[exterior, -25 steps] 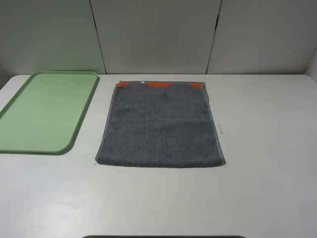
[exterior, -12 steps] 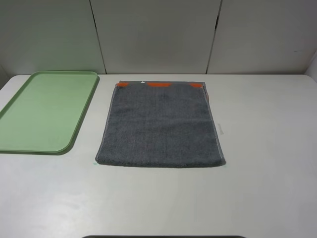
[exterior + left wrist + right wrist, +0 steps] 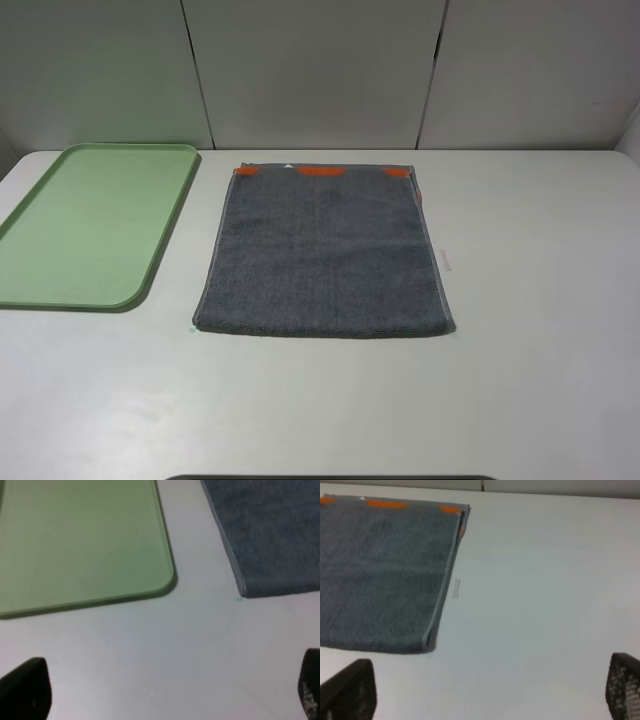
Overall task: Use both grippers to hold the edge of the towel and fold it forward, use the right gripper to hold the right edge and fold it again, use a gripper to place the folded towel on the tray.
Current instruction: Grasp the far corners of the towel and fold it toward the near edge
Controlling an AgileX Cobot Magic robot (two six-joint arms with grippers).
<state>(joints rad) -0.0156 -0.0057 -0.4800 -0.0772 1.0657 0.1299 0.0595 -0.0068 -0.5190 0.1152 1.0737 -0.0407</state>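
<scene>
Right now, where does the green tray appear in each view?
Exterior high: the tray lies at the left, beside the towel.
Left wrist: the tray shows, with a gap to the towel's corner.
Right wrist: not in it.
Shared landmark: the grey towel.

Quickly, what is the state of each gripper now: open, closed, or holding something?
Left gripper: open, holding nothing.
Right gripper: open, holding nothing.
</scene>
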